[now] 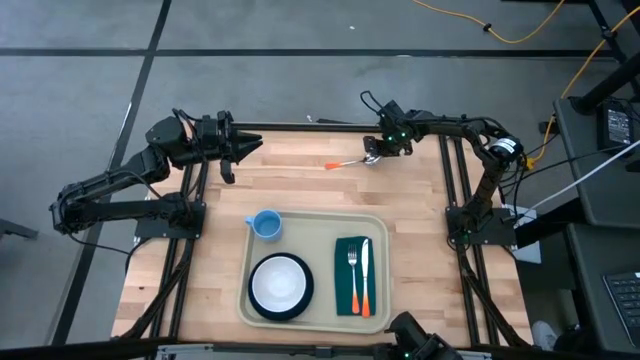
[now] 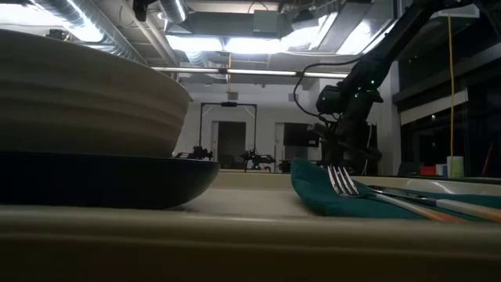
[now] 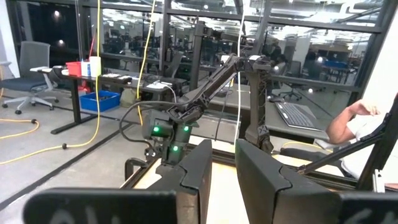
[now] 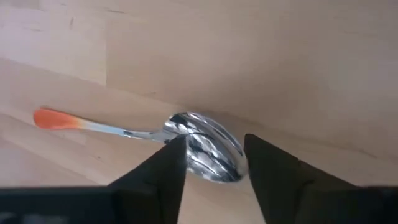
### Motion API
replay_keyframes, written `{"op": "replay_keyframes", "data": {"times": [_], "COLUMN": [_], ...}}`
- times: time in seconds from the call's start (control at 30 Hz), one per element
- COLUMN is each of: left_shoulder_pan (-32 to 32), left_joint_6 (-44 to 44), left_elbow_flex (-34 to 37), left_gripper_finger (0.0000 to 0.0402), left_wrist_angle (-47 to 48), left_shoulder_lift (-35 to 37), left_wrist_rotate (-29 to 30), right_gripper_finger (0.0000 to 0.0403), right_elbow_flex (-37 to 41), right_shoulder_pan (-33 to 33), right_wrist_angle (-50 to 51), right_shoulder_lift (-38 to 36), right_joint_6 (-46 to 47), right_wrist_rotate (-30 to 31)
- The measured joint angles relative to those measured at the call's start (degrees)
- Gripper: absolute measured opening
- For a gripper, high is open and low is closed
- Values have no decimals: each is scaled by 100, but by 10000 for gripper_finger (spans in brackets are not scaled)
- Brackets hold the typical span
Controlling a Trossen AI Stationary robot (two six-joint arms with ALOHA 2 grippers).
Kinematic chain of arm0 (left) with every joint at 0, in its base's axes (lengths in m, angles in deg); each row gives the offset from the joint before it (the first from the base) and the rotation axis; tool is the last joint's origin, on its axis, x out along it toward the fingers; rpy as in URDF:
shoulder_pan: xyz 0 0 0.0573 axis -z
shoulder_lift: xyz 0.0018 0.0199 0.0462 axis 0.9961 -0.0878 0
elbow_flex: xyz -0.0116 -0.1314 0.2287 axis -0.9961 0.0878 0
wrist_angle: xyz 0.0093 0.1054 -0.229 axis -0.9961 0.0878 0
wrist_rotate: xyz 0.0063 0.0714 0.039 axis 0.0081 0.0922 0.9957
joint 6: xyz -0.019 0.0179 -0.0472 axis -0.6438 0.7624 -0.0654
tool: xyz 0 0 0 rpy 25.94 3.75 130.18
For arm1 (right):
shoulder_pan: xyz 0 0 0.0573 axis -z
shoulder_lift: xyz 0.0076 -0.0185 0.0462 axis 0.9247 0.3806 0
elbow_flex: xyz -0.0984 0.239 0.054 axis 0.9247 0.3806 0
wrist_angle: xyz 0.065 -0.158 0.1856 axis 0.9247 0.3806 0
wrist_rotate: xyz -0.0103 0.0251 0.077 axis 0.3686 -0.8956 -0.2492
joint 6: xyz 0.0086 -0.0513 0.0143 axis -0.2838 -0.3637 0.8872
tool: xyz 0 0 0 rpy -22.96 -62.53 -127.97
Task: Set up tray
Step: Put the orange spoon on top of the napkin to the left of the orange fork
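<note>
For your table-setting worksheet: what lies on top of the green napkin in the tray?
A fork and a knife lie side by side on the napkin, inside the tray. Anything beneath the napkin is covered.

No legible text, label, brand, number or sign was found in any view. Nothing readable appeared on the items laid out for the task, nor on the room's furniture and equipment beyond, which showed no markings that could be made out.
</note>
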Motion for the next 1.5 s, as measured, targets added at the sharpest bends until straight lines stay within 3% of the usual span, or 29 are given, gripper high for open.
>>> {"op": "replay_keyframes", "data": {"times": [0.33,1.0,1.1,1.23,1.5], "left_shoulder_pan": [-1,0,-1,-1,1], "left_joint_6": [-4,-66,-66,-63,-64], "left_elbow_flex": [0,0,0,0,0], "left_gripper_finger": [67,65,67,66,63], "left_wrist_angle": [0,-2,-2,-2,0], "left_shoulder_lift": [0,0,0,0,0], "left_wrist_rotate": [-2,-9,-7,-7,-13], "right_gripper_finger": [115,104,83,23,11], "right_elbow_flex": [0,-15,-13,-21,-11], "right_shoulder_pan": [0,-55,-52,-66,-64], "right_wrist_angle": [-47,-169,-202,-480,-1069], "right_shoulder_lift": [0,418,426,437,433], "right_joint_6": [-31,-24,-34,-72,-22], "right_wrist_rotate": [-138,-592,-593,-912,-1256]}}
